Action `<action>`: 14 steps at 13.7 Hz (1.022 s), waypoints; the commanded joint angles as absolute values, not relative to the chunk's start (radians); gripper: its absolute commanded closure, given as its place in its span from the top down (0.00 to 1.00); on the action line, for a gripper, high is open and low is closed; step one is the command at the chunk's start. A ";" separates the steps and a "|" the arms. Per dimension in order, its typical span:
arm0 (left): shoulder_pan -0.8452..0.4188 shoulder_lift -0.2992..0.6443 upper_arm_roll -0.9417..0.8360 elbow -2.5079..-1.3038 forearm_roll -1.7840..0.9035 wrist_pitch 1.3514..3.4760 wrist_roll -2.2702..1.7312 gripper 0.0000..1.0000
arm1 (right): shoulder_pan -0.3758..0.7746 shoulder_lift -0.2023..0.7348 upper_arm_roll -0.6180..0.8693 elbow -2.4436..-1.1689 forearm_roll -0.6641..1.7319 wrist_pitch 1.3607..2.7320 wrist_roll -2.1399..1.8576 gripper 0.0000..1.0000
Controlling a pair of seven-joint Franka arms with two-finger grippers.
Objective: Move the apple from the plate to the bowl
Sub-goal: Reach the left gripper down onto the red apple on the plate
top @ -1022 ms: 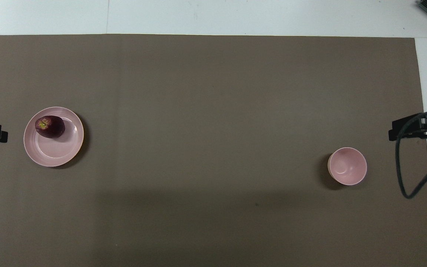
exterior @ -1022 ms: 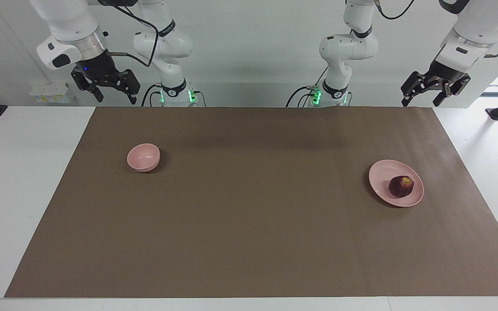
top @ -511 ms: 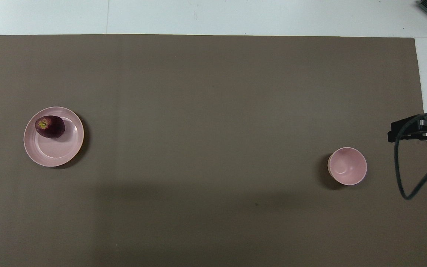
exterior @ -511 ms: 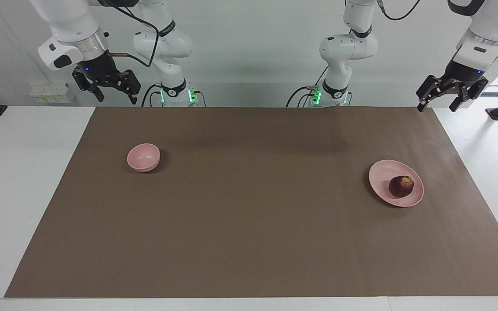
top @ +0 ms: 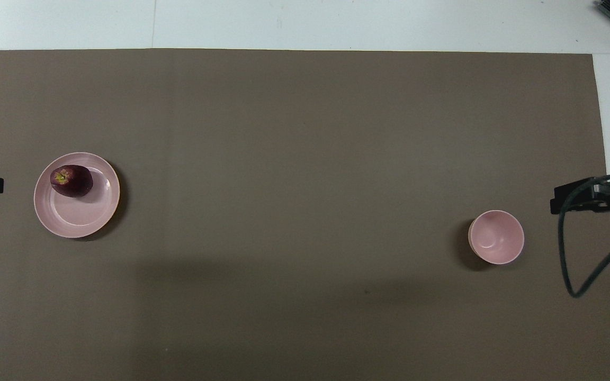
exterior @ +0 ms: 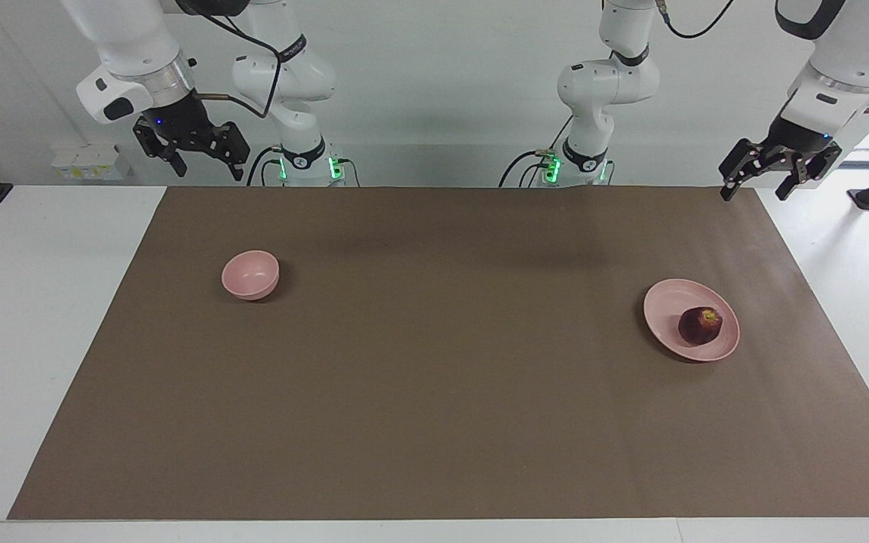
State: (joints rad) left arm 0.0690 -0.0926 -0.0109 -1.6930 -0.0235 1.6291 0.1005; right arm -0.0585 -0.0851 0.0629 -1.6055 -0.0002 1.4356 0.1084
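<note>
white table (exterior: 42, 317) against a plain pale wall, most of the top covered by a brown mat (exterior: 449, 377). two white arm bases stand at the robots' edge of the mat, green lights lit at their feet.

plate (exterior: 668, 302), pale pink, flat, sits on the mat toward the left arm's end of the table. apple (exterior: 700, 326), dark red with a yellowish patch at the stem end, rests on the plate, off centre, toward the rim that lies farther from the robots and toward the left arm's end. same seen from overhead: apple (top: 71, 181) on the plate (top: 80, 219), stem patch turned toward the mat's edge.

bowl (exterior: 250, 274), small, deep, pale pink, stands upright on the mat toward the right arm's end, well apart from the plate and a little nearer to the robots than it. overhead the bowl (top: 496, 236) shows nothing inside.

left gripper (exterior: 757, 190) hangs in the air over the mat's side edge at the left arm's end, fingers spread, holding nothing. well clear of plate and apple.

right gripper (exterior: 202, 170) hangs in the air at the right arm's end, over the mat's side edge, fingers spread, holding nothing. a dark cable (top: 580, 264) loops down from it in the overhead view.
</note>
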 commanded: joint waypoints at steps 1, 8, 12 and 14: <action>0.081 -0.089 -0.011 -1.817 -0.029 1.754 0.123 1.00 | -0.067 -0.115 0.066 -1.649 -0.002 1.465 0.084 1.00; 0.140 0.164 -0.011 -1.914 -0.029 2.140 0.186 1.00 | -0.068 -0.117 0.066 -1.649 -0.002 1.465 0.084 1.00; 0.137 0.184 -0.011 -2.042 -0.029 2.311 0.172 1.00 | -0.067 -0.117 0.066 -1.649 -0.002 1.463 0.083 1.00; 0.141 0.189 -0.011 -2.049 -0.029 2.319 0.170 1.00 | -0.069 -0.117 0.066 -1.651 -0.002 1.463 0.084 1.00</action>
State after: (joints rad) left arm 0.1365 0.2194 -0.0111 -2.0074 -0.0234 2.2870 0.1688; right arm -0.0585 -0.0906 0.0629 -1.6158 -0.0002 1.4365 0.1084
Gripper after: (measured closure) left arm 0.000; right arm 0.000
